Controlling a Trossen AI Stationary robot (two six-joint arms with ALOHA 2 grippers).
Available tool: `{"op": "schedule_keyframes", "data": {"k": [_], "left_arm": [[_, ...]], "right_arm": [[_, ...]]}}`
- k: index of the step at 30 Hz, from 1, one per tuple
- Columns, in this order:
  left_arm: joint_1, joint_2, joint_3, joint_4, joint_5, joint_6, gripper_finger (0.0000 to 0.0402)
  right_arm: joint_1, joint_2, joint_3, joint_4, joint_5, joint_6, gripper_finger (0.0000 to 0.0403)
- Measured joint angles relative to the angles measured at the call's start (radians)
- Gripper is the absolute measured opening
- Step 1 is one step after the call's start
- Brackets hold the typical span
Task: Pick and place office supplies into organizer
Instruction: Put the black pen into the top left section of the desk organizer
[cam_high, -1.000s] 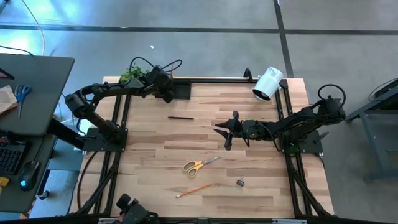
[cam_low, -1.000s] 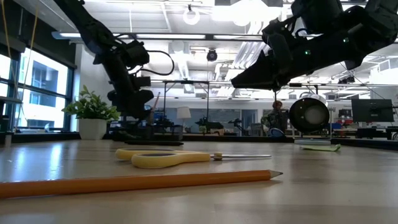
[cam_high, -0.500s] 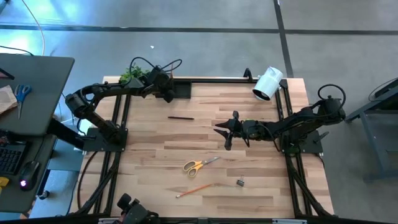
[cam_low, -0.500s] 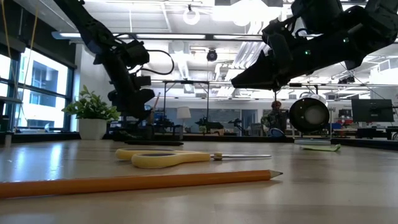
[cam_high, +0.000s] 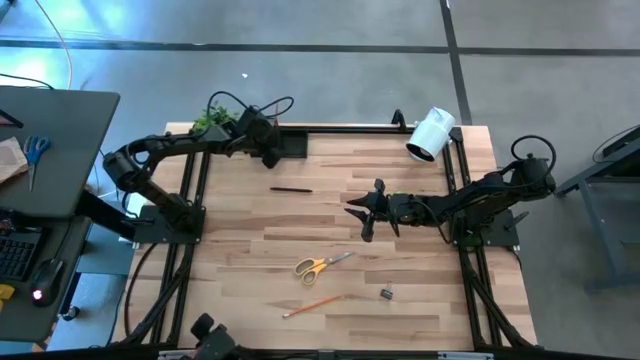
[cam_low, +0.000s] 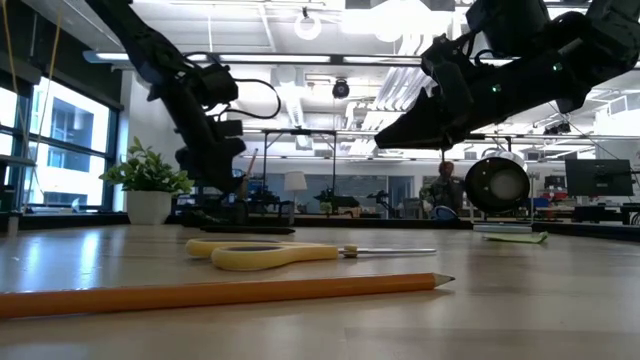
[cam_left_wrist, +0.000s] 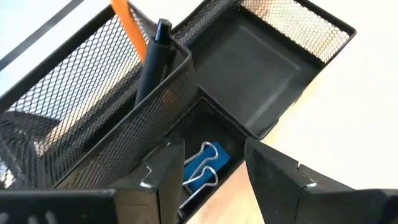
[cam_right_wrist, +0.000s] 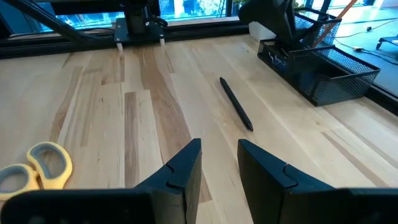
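Note:
My left gripper hangs open over the black mesh organizer at the table's far edge. In the left wrist view its fingers stand on either side of a small compartment where a blue binder clip lies. An orange pencil and a black pen stand in the cup section. My right gripper is open and empty above the table's middle. A black pen, yellow scissors, an orange pencil and a small binder clip lie flat on the wood.
A white cylinder lies at the far right corner and a small green plant stands at the far left one. A lime-green pad shows low on the right in the low view. Black frame rails run along the table's sides.

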Motion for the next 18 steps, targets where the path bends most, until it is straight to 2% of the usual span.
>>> {"op": "schedule_keyframes", "data": {"k": [5, 18], "left_arm": [[0.000, -0.022, 0.000, -0.024, 0.033, 0.000, 0.0159], [0.000, -0.101, 0.000, -0.116, 0.211, 0.018, 0.0159]], "right_arm": [[0.000, 0.000, 0.000, 0.000, 0.000, 0.000, 0.0099], [0.000, 0.000, 0.000, 0.001, 0.000, 0.005, 0.0099]]}}
